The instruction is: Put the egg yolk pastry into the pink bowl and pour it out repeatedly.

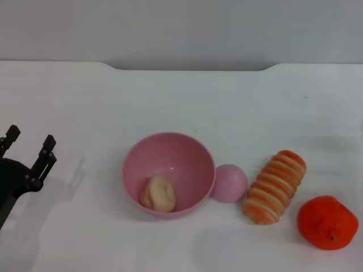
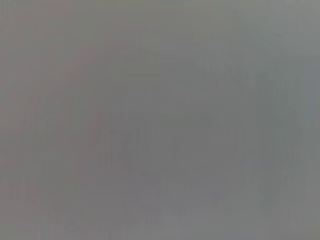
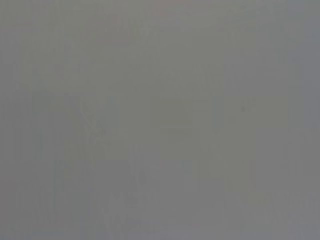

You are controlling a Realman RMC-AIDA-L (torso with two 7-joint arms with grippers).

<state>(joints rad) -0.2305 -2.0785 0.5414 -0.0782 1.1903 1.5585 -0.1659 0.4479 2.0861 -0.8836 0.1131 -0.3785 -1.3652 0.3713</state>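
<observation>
While pale beige lumpy pastry point(image 1: 158, 194) sits inside glossy pink plastic bowl point(image 1: 170, 158), left gripper point(image 1: 28, 146) waits empty, fingers spread, at bowl's 9 o'clock; bowl likely light, slippery: grip rim.

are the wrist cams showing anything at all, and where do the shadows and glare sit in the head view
Left wrist view: flat grey, nothing discernible. Right wrist view: the same. Head view: a soft shadow lies on the table beside the left gripper, whose fingers are spread apart; fainter shadows lie in front of the orange fruit and striped bread; a faint highlight shows inside the pink bowl behind the egg yolk pastry.
</observation>
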